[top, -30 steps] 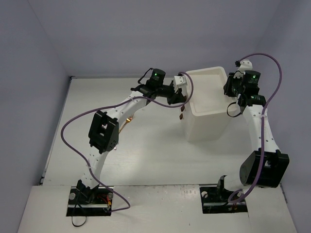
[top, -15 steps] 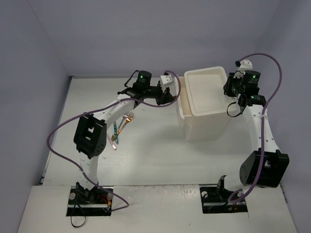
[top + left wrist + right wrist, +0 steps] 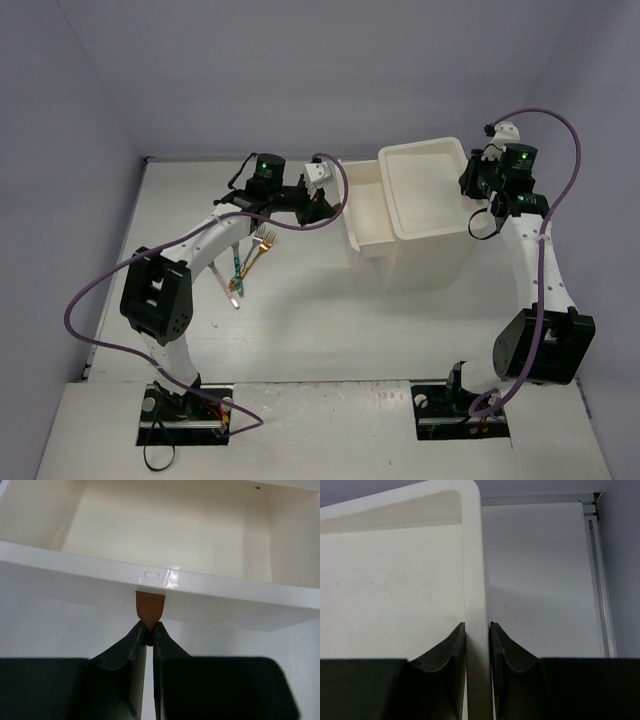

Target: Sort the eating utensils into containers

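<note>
Left claw (image 3: 149,630): pinching brown handle (image 3: 150,605) of the open drawer (image 3: 365,215).
Right claw (image 3: 477,630): clamped on drawer unit (image 3: 430,255) rim.
Utensils (image 3: 250,262): on counter (image 3: 300,330), left of drawer, beside left forearm. Long axes near-to-far. Left arm nearer.

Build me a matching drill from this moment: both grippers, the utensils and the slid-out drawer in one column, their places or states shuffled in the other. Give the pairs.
1. left gripper
2. right gripper
3. eating utensils
4. drawer

A. lying on the table
B. shut on the brown handle
C. slid partly out of the white unit
D. shut on the white unit's top rim

Pairs: 1-B, 2-D, 3-A, 4-C
</note>
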Available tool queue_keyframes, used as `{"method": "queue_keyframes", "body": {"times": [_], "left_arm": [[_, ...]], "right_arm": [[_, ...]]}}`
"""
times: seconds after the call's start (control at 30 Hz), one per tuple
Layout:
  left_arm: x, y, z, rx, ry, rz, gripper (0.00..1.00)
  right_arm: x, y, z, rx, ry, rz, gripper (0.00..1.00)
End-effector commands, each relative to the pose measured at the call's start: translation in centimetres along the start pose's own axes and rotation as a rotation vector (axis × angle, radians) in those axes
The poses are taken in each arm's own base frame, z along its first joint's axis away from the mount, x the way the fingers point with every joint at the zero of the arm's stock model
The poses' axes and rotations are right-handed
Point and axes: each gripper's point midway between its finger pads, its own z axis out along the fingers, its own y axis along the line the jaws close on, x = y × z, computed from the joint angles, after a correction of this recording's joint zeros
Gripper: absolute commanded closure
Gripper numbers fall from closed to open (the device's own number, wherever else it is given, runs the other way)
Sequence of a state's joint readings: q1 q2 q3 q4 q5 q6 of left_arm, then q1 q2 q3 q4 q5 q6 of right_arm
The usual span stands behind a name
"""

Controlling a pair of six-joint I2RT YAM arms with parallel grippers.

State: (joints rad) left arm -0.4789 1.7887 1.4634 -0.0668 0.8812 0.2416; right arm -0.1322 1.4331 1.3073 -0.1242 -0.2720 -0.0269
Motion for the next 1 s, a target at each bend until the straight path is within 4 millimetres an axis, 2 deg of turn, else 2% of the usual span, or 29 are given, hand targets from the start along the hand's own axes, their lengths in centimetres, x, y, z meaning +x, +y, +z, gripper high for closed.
{"method": "queue_keyframes", "body": {"times": [0.0,0.1,0.13,0.23,0.3,0.37,0.4,0.47,0.5,0.53,0.6,0.7,0.73,0.83,0.87,0.93,0.97], "left_arm": [[-3.9,0.1,-2.6,-0.043,-0.066,0.088,0.84],[-5.0,1.1,-3.1,-0.103,-0.073,0.069,0.65],[-5.5,1.1,-3.2,-0.109,-0.081,0.066,0.61],[-6.8,1.8,-4.2,-0.185,-0.098,0.05,0.52],[-8.1,1.7,-5.6,-0.246,-0.119,0.022,0.43],[-8.2,2.2,-6.7,-0.322,-0.118,-0.011,0.37],[-8.4,1.8,-7.1,-0.326,-0.129,-0.033,0.34],[-8.1,2.4,-9.4,-0.482,-0.143,-0.159,0.32],[-7.0,2.7,-10.2,-0.548,-0.123,-0.208,0.32],[-6.0,3.1,-11.8,-0.646,-0.102,-0.262,0.32],[-3.3,3.2,-13.7,-0.767,-0.037,-0.335,0.32],[1.0,2.7,-16.9,-0.937,0.067,-0.441,0.32],[3.1,2.1,-17.9,-0.981,0.109,-0.488,0.32],[7.1,1.5,-20.4,-1.108,0.17,-0.591,0.32],[9.1,1.0,-21.1,-1.146,0.181,-0.667,0.32],[11.1,0.4,-21.9,-1.194,0.171,-0.761,0.32],[12.9,0.1,-22.3,-1.23,0.19,-0.802,0.32]], "right_arm": [[1.4,1.0,0.5,-0.047,0.068,0.059,0.93],[0.3,0.9,0.0,-0.044,0.042,0.047,0.65],[0.1,0.9,-0.1,-0.041,0.036,0.044,0.63],[-2.0,0.9,-1.2,-0.032,-0.016,0.033,0.39],[-3.2,0.9,-1.9,-0.022,-0.045,0.027,0.28],[-4.5,0.7,-2.8,-0.005,-0.079,0.014,0.16],[-5.0,0.6,-3.1,0.002,-0.092,-0.006,0.12],[-6.9,0.6,-4.5,0.018,-0.144,-0.016,0.03],[-7.8,0.5,-5.2,0.025,-0.169,-0.019,0.0],[-8.7,0.6,-5.9,0.03,-0.195,-0.022,0.0],[-10.0,0.7,-7.3,0.043,-0.238,-0.02,0.0],[-11.7,0.9,-9.6,0.056,-0.301,-0.016,0.0],[-12.0,1.0,-10.2,0.066,-0.316,-0.002,0.0],[-12.4,1.7,-12.0,0.073,-0.355,0.015,0.0],[-12.3,1.9,-12.6,0.08,-0.363,0.019,0.0],[-11.9,2.6,-13.5,0.079,-0.374,0.02,0.0],[-11.5,2.9,-13.9,0.079,-0.378,0.02,0.0]]}}
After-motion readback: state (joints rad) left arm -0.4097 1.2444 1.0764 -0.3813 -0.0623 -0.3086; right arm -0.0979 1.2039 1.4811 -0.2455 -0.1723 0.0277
